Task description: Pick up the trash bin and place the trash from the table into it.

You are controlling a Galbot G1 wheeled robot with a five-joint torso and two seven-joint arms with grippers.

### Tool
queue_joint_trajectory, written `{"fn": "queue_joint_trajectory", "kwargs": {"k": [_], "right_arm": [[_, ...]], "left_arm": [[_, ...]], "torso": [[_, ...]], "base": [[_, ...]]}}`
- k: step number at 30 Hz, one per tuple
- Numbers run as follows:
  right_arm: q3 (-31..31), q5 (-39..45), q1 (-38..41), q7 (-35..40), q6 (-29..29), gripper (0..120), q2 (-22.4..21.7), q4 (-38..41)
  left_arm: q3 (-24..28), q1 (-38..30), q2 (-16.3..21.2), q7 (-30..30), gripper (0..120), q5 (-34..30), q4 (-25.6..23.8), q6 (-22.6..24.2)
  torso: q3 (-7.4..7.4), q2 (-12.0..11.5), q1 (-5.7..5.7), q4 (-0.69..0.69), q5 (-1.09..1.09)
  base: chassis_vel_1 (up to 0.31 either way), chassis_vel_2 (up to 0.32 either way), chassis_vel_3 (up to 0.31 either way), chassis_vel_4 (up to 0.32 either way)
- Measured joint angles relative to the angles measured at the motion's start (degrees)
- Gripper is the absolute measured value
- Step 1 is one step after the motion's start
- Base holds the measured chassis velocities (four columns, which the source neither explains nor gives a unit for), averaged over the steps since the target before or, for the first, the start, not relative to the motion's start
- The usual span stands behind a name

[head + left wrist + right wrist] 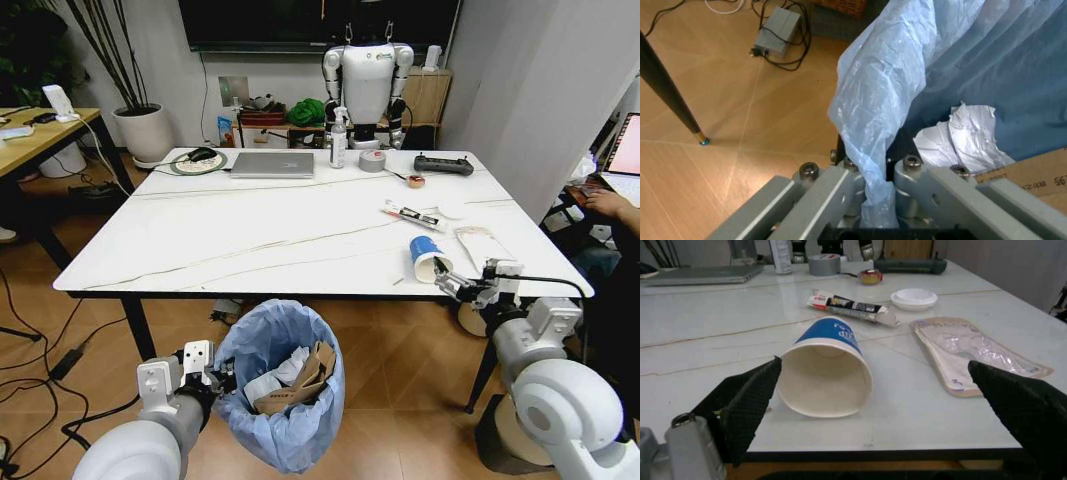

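Left arm is low at the robot's lower left, forearm angled in toward centre. Left gripper point(222, 378) sits at the rim of the trash bin point(285, 440), jaws clamped on the bag-lined rim; in the left wrist view the blue plastic is pinched between the two metal fingers point(833, 192).

Right arm is raised at the robot's right, elbow bent, wrist pointing forward at table-edge height. Right gripper point(448, 284) is at the near edge of the table point(250, 240), jaws spread wide, black pads point(747, 400) on either side of the paper cup point(827, 375), not gripping it.
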Motion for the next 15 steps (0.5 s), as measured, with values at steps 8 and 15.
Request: {"fn": "queue_joint_trajectory", "kwargs": {"k": [8,15], "right_arm": [[-1.8,-2.5,1.5,-0.6,1.5,100,-0.9,-5.9],[-2.6,0.0,4.2,-0.5,2.1,100,-1.6,-9.7]], "left_arm": [[-0.5,0.2,0.0,0.0,0,-0.1,0.0,0.0],[-0.3,-0.1,0.0,0.0,0,-0.2,0.0,0.0]], "torso": [[0.00,0.0,0.00,0.01,-0.01],[0.00,0.0,0.00,0.01,0.00]], "base": [[0.000,0.000,0.000,0.000],[0.000,0.000,0.000,0.000]]}}
